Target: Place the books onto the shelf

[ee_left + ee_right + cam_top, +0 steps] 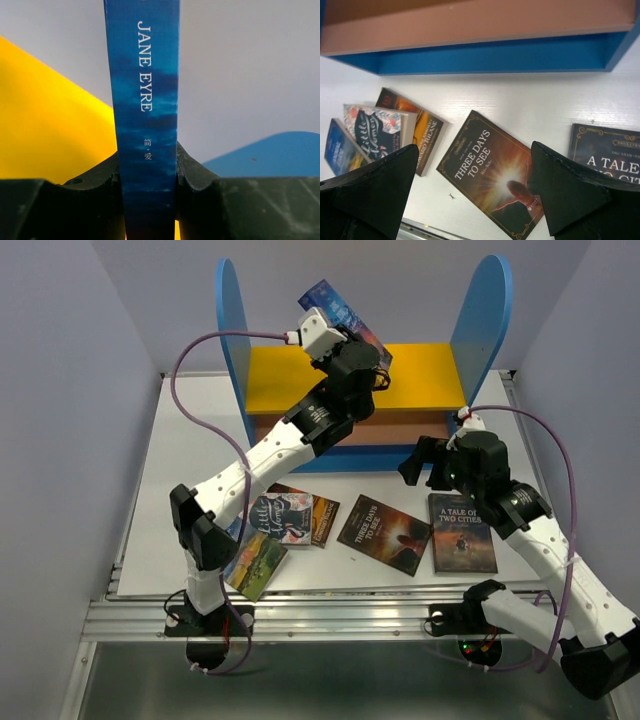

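Left end effector (148, 185) clamped on thin blue Jane Eyre paperback (144, 100), long axis straight out from jaws, above shelf's yellow top board (425, 380); right end effector (475, 150) wide apart, empty.

Left pincer (147, 175) raised, gripping; right pincer (474, 150) low, spread wide.

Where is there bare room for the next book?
Yellow top board: bare right of the held Jane Eyre. White table: open left of the shelf. Crowded in front: Little Women pile, Three Days to See, A Tale of Two Cities.
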